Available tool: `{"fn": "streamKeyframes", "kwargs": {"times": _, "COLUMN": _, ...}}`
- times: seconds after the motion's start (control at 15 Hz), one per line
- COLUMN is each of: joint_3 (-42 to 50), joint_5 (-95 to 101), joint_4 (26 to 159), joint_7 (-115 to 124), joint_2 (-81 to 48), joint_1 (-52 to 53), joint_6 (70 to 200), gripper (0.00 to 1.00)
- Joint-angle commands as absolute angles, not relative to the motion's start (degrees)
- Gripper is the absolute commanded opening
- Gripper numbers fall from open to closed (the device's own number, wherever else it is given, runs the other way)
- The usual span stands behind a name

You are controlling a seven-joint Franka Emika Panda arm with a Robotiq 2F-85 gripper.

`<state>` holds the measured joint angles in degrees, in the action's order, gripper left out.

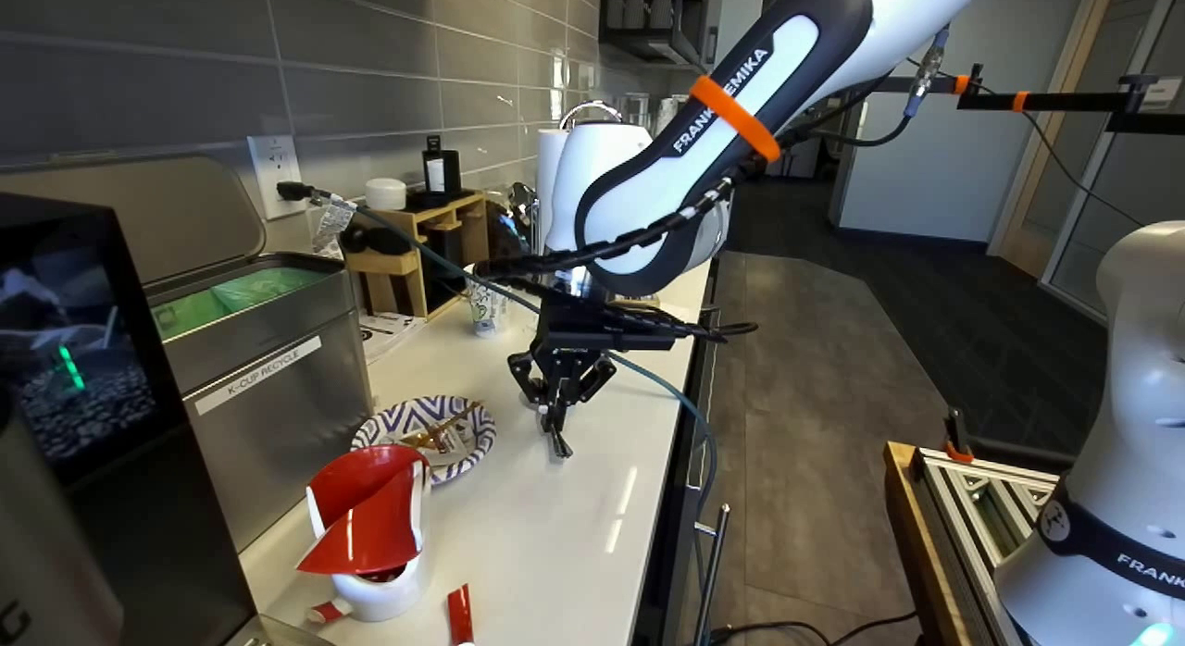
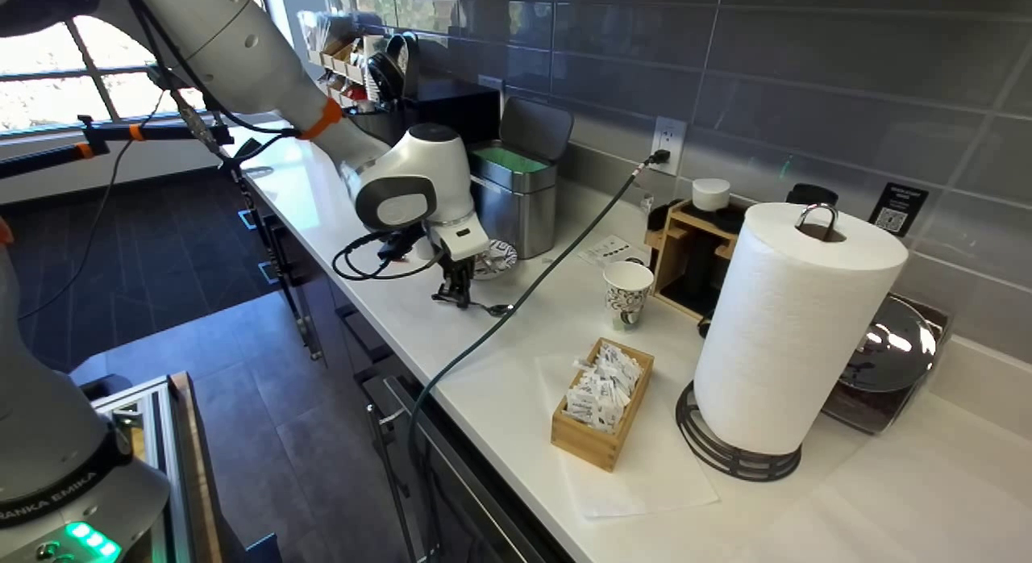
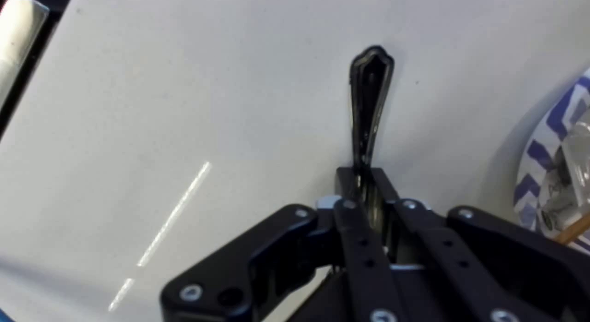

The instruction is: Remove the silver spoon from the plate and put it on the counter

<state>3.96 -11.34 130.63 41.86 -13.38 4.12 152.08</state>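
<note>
The silver spoon [image 3: 371, 89] shows its dark, shiny handle pointing away from the jaws in the wrist view. In an exterior view its bowl [image 2: 498, 310] sticks out on one side of the fingers. My gripper [image 3: 362, 176] is shut on the spoon's thin middle. In both exterior views the gripper [image 1: 554, 410] [image 2: 455, 299] is low over the cream-white counter [image 1: 555, 526], beside the plate. I cannot tell whether the spoon touches the counter. The zigzag-patterned plate [image 1: 435, 407] holds packets and a brown stick; its rim [image 3: 529, 186] is at the right of the wrist view.
A red and white object [image 1: 370, 535] stands near the plate, with a steel bin [image 1: 278, 415] behind. A cable [image 2: 548, 273] crosses the counter close to the gripper. A paper cup [image 2: 626, 293], a wooden packet box [image 2: 584, 444] and a paper towel roll [image 2: 794, 337] stand further along.
</note>
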Motion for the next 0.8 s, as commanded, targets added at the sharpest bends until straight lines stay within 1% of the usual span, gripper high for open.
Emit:
{"fn": "streamKeyframes", "kwargs": {"times": 0.0, "joint_3": 4.8, "joint_5": -7.9, "joint_4": 132.4, "joint_7": 47.0, "joint_2": -13.2, "joint_1": 5.7, "joint_6": 154.0, "gripper": 0.43}}
{"fn": "streamKeyframes", "kwargs": {"times": 0.13, "joint_3": 4.8, "joint_5": -7.0, "joint_4": 132.5, "joint_7": 48.5, "joint_2": -12.8, "joint_1": 5.8, "joint_6": 153.7, "gripper": 0.56}}
{"fn": "streamKeyframes", "kwargs": {"times": 0.2, "joint_3": 4.7, "joint_5": -7.0, "joint_4": 132.8, "joint_7": 48.8, "joint_2": -12.2, "joint_1": 5.8, "joint_6": 153.8, "gripper": 0.65}}
{"fn": "streamKeyframes", "kwargs": {"times": 0.47, "joint_3": 2.3, "joint_5": -11.2, "joint_4": 136.4, "joint_7": 41.8, "joint_2": -5.9, "joint_1": 3.7, "joint_6": 152.6, "gripper": 0.94}}
{"fn": "streamKeyframes", "kwargs": {"times": 0.53, "joint_3": 2.0, "joint_5": -10.8, "joint_4": 137.5, "joint_7": 39.7, "joint_2": -4.3, "joint_1": 3.5, "joint_6": 152.3, "gripper": 0.99}}
{"fn": "streamKeyframes", "kwargs": {"times": 0.73, "joint_3": 1.7, "joint_5": -8.9, "joint_4": 141.7, "joint_7": 29.5, "joint_2": 1.6, "joint_1": 2.8, "joint_6": 150.7, "gripper": 1.00}}
